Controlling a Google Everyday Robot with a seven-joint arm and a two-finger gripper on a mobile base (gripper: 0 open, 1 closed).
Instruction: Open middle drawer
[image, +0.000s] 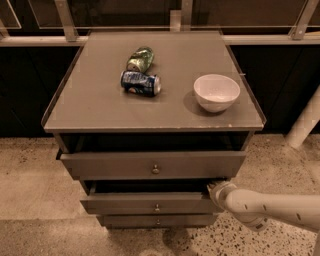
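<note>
Pulling seems in hand: gripper (215, 189) sits at the right top corner of the middle drawer (125, 204), which stands partly out; its hold I cannot tell. Next likely needs a straight outward pull

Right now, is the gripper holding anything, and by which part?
Cannot be told: the gripper sits at the right end of the middle drawer front, its grip hidden.

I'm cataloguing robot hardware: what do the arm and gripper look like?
The arm is a smooth off-white tube with small dark dots along it. The gripper, at the right end of the middle drawer, is a pale rounded stub. No cables show.
</note>
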